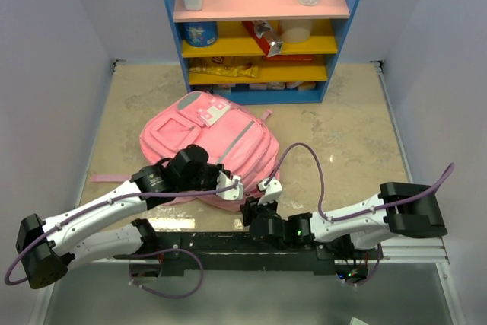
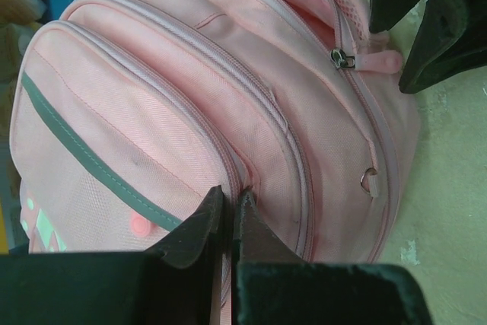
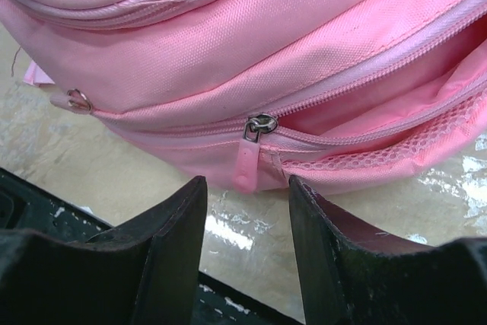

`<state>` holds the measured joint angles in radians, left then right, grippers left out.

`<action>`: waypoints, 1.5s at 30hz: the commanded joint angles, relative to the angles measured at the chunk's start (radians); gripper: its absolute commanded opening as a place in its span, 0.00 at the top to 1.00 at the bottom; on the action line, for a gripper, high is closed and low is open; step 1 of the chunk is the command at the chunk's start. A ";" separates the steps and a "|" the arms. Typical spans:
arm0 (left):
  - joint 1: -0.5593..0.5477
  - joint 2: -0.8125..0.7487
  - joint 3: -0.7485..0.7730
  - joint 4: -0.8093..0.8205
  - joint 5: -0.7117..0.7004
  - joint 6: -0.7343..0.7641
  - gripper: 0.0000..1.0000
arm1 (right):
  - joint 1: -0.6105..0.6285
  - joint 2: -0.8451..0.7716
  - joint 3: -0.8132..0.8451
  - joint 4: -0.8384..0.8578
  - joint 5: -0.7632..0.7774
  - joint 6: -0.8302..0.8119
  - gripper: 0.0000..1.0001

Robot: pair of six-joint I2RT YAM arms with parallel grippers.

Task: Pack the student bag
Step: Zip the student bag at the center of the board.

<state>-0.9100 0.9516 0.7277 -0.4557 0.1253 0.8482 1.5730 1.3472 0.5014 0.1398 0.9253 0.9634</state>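
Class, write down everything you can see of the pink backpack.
The student bag is soft pink fabric with a grey strip, white patches and several zips. It lies front up on the table. Its near zip is partly open, showing mesh lining. The shut left gripper presses on a zip seam; the open right gripper brackets the pink zip pull.
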 commanded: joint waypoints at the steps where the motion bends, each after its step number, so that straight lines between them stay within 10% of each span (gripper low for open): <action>1: 0.013 -0.016 0.082 0.002 -0.098 0.008 1.00 | -0.034 0.017 0.035 0.110 0.035 -0.063 0.50; 12: 0.014 -0.037 0.107 -0.067 -0.079 0.003 1.00 | -0.094 0.035 0.046 0.230 0.003 -0.198 0.51; 27: 0.014 -0.019 0.125 -0.049 -0.079 0.002 1.00 | -0.096 0.124 0.061 0.236 -0.060 -0.129 0.81; 34: 0.013 -0.020 0.130 -0.055 -0.078 0.006 1.00 | -0.087 0.047 0.065 0.132 -0.060 -0.118 1.00; 45: 0.011 -0.034 0.102 -0.060 -0.061 0.025 1.00 | -0.068 -0.233 0.029 -0.176 -0.167 -0.059 1.00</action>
<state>-0.9100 0.9333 0.7967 -0.5632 0.1070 0.8562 1.4975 1.1496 0.5316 0.0723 0.7956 0.8394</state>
